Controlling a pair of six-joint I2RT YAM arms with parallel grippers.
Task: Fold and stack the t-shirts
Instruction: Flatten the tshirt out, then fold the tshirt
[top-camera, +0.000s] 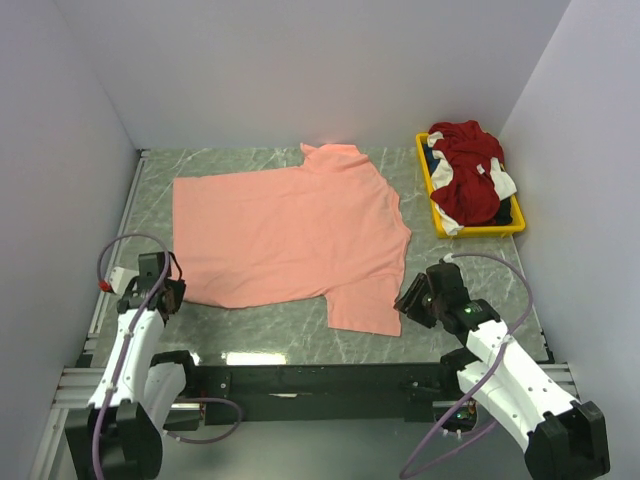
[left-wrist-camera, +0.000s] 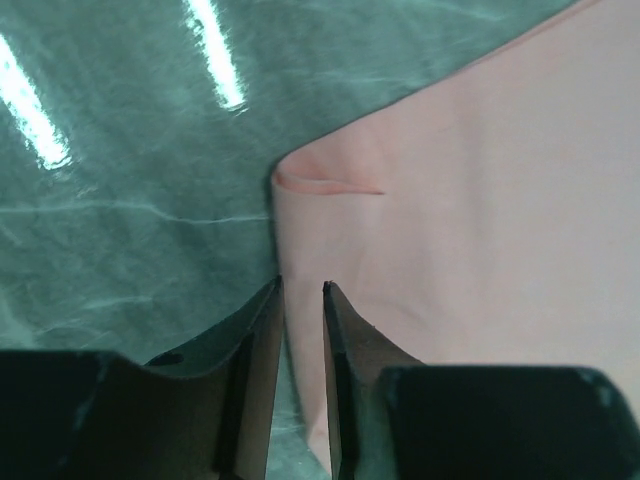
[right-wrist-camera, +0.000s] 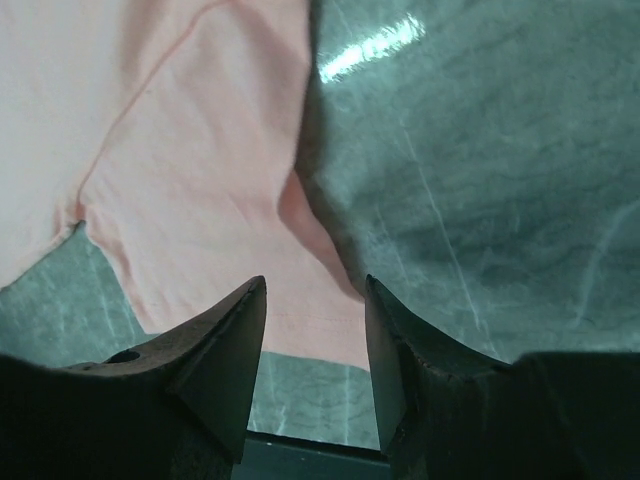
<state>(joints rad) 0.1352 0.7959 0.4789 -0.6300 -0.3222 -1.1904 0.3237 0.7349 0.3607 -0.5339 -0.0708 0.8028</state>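
Observation:
A salmon-pink t-shirt (top-camera: 290, 235) lies spread flat on the marble table, collar toward the right. My left gripper (top-camera: 172, 296) sits low at its near left corner. In the left wrist view the jaws (left-wrist-camera: 301, 285) stand a narrow gap apart, and the shirt's edge (left-wrist-camera: 480, 200) lies flat between and beyond them. My right gripper (top-camera: 410, 300) is open beside the near sleeve. Its fingers (right-wrist-camera: 315, 280) straddle the sleeve hem (right-wrist-camera: 190, 150) without touching it. A dark red t-shirt with white parts (top-camera: 468, 175) is heaped on some dark blue-black cloth (top-camera: 506, 213).
The heaped shirts fill a yellow plastic tray (top-camera: 480, 232) at the back right corner. White walls close in the table (top-camera: 460, 270) on three sides. A black rail with the arm bases runs along the near edge.

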